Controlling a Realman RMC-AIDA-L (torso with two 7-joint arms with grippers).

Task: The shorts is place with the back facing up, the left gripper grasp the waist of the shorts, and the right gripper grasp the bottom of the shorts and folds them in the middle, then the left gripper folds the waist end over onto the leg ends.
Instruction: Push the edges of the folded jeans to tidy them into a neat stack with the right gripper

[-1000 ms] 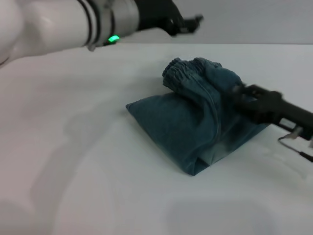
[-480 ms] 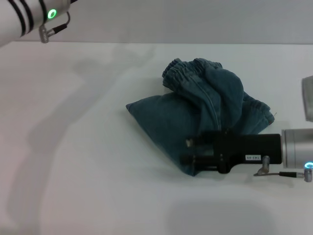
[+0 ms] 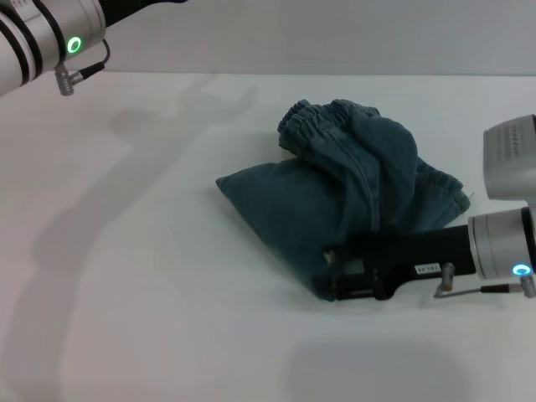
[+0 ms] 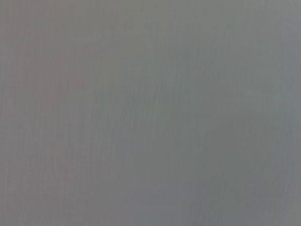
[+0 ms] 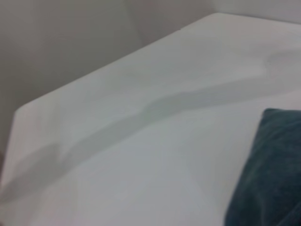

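The shorts (image 3: 335, 213) lie in a folded, bunched heap a little to the 3 o'clock side of the middle of the white table (image 3: 167, 318). The puckered waist (image 3: 314, 126) sits at the heap's 12 o'clock end, turned up and over the flat denim below it, and a pointed corner of the fabric reaches out toward 9 o'clock. The right gripper (image 3: 331, 272) comes in low from the 3 o'clock edge, its black body lying flat along the table and its tip pressed against the heap's 6 o'clock corner; whether its fingers are spread or have hold of cloth cannot be told, because the tip merges with the dark fabric there. The silver arm behind it shows a blue ring (image 3: 521, 270) glowing near the 3 o'clock edge. The left arm is raised high at the 10 o'clock corner, well apart from the shorts, with its green ring (image 3: 74, 44) lit; its gripper is cut off by the picture's edge. The left wrist view shows only a flat grey field. The right wrist view shows bare table with one dark blue edge of the shorts (image 5: 268, 174).
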